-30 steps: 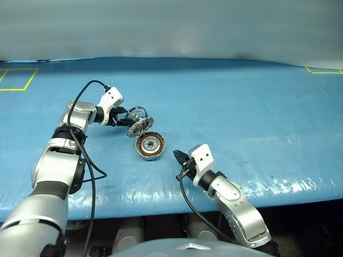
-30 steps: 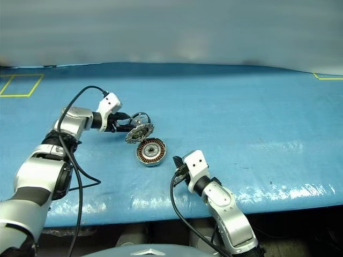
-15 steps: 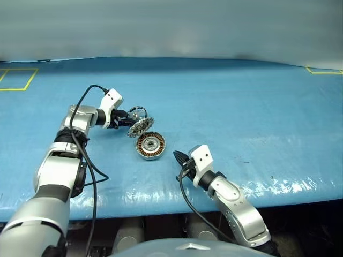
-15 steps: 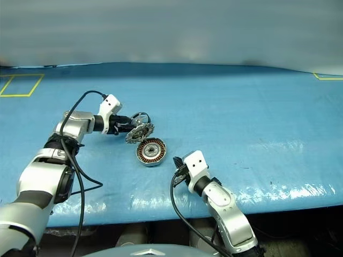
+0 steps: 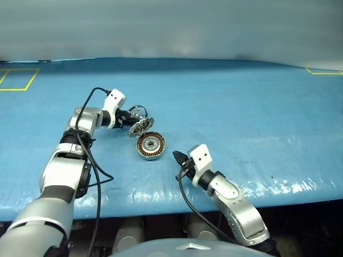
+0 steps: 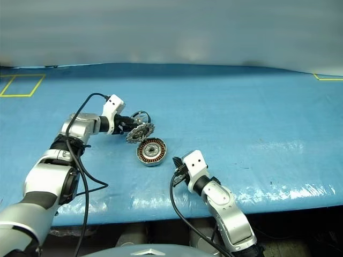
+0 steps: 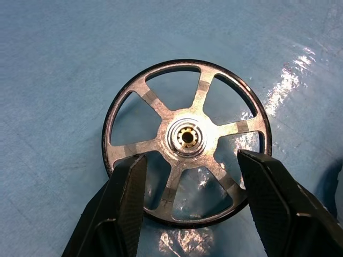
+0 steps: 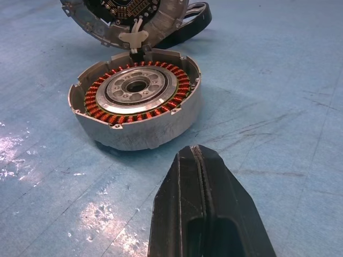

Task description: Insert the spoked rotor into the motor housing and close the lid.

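Head views: no brand, label or readable writing shows on any part. The left arm reaches forward and bends right across the blue counter, its left gripper pointing right and slightly down at the spoked rotor, which sits just left of and behind the open lid. The lid stands tilted up from the far edge of the motor housing, which lies open-side up near the counter's middle. The right arm is tucked near the front edge, its right gripper aimed left toward the housing, apart from it.

Left wrist view: the two black fingers are part open over the rotor, one on each side of its hub; silvery spokes and the central hub face the camera.

Right wrist view: the fingers are pressed together, empty. Just beyond them sits the housing with copper windings around its hub, the lid hinged up at its far edge.
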`<state>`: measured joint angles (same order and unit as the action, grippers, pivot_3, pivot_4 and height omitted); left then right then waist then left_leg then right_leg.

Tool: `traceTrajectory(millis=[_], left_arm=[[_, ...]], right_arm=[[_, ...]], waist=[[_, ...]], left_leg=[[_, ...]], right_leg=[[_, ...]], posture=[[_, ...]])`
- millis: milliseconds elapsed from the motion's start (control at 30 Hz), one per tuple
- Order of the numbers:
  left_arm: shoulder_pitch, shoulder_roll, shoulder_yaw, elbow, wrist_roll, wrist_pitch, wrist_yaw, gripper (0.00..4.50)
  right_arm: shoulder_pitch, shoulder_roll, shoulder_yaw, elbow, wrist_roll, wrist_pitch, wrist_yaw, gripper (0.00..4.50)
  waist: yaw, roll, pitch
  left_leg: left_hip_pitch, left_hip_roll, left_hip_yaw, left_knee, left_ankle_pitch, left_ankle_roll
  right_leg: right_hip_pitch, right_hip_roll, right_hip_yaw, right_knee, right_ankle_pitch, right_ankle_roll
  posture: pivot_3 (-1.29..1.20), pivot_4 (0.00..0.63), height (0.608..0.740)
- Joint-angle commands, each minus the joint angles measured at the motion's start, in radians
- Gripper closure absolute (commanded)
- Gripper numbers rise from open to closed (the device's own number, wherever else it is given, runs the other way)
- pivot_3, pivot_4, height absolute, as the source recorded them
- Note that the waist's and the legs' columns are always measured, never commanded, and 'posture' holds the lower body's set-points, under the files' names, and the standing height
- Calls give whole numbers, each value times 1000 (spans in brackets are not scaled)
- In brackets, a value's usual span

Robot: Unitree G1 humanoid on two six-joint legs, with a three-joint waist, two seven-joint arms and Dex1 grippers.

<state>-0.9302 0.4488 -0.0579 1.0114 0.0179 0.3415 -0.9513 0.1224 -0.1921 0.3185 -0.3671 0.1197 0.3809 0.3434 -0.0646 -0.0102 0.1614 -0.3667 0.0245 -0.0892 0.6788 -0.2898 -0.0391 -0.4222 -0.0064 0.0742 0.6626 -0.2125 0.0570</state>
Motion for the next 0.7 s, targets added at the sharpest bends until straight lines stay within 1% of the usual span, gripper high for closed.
traceTrajectory(millis=[33,133,233,267,300,333,433,467,700], left_arm=[[-7,-5,-3,9,10,15,42,1573],[-5,-7,-13,2,16,16,44,1573],[-17,-13,-13,24,19,12,58,1573],[-20,-16,-13,27,20,13,61,1946],[-22,-18,-13,29,20,15,64,2162],[-24,-19,-13,29,21,17,67,2542],[-27,-21,-15,34,22,24,79,3378],[-28,-22,-14,36,21,26,81,3433],[-19,0,-2,23,12,21,79,3433]], right_arm=[[-9,5,2,-21,1,-7,3,4500],[-7,6,2,-21,1,-7,2,4500],[-7,8,2,-19,0,-9,0,4500],[-7,9,1,-19,1,-9,-1,4500],[-7,10,0,-19,0,-10,-2,4500],[-7,11,0,-19,0,-10,-3,4500],[-5,12,0,-19,0,-11,-4,4500],[-4,13,-1,-20,0,-11,-4,4500],[-3,16,2,-23,-1,-12,-5,4500]], waist=[[0,0,0],[-1,0,0],[-1,0,0],[-1,0,0],[-1,0,0],[-1,0,0],[-1,0,0],[-1,0,0],[-1,0,0]], left_leg=[[1,0,0,0,0,0],[7,0,0,0,0,0],[7,0,0,0,0,0],[8,0,0,0,0,0],[8,0,0,0,0,0],[8,0,0,0,0,0],[8,0,0,0,0,0],[8,0,0,0,0,0],[8,0,0,0,0,0]], right_leg=[[1,0,0,0,0,0],[7,0,0,-1,0,1],[7,0,0,-1,0,1],[7,0,0,-1,0,1],[7,0,0,-1,0,1],[7,0,0,-1,0,1],[8,0,0,-1,0,1],[8,0,0,-1,0,1],[8,0,0,-1,0,1]], posture=[[0,150,740],[0,150,740],[0,150,740],[0,150,740],[0,150,740],[0,150,740],[0,150,740],[0,150,740],[0,150,740]])
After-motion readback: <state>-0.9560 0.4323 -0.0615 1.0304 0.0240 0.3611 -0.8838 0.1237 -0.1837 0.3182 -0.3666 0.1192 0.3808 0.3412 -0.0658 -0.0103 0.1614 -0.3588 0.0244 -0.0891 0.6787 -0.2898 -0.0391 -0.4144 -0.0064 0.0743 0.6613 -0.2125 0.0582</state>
